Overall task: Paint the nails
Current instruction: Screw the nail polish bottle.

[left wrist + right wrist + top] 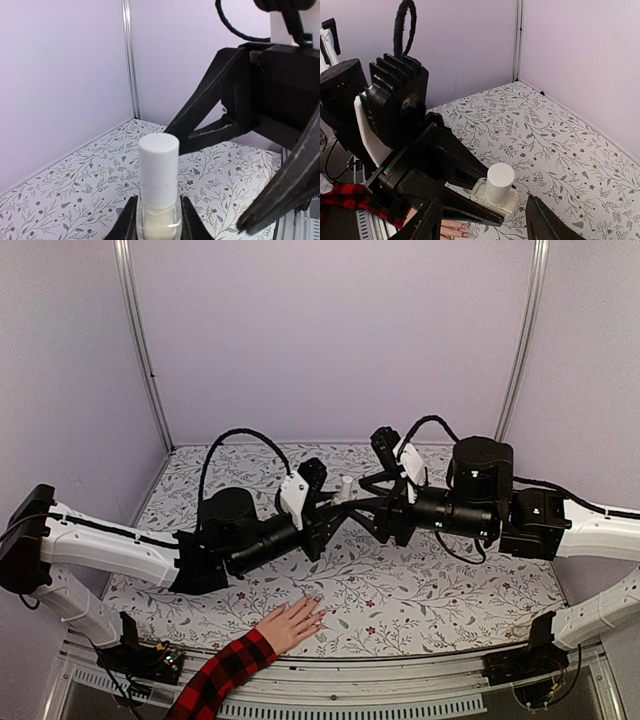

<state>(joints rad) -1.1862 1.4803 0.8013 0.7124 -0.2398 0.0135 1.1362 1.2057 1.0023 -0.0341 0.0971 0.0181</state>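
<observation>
left claw (159,222): pressed onto the glass body of the nail polish bottle (159,212), one finger on each side. Bottle is upright at bottom centre of the left wrist view and looks held above the surface.
right claw (484,200): spread wide, pinching nothing. Fingers sit either side of the bottle at the bottom of the right wrist view, not touching it. Faces the left claw mid-frame in the top view.
white cap (500,182): on the bottle, looks fully seated. Plain smooth cylinder, standing clear above the left claw's fingers.
nails (464,227): tiny, pale, glossy. At the bottom edge of the right wrist view, below the bottle; lower centre of the top view, well apart from both claws.
human hand (293,623): flat, palm down on the floral surface (450,590), fingers pointing up-right in frame. Red-black plaid sleeve (225,675) runs to lower left.
handling, bottle: judged small and light, glass so slick and breakable. Squat body suits a side pinch, which it has.
handling, cap: judged rigid and smooth, could slip when twisted. Take hold on its round side wall, above the left claw's fingers.
handling, nails: judged hard but thin and curved, on a living hand that can twitch. Nothing to grip; brush tip only, light touch, skin right beside each nail.
stage: judged pre-opening. Cap on, no brush visible; whether any nail has polish is too small to tell.
</observation>
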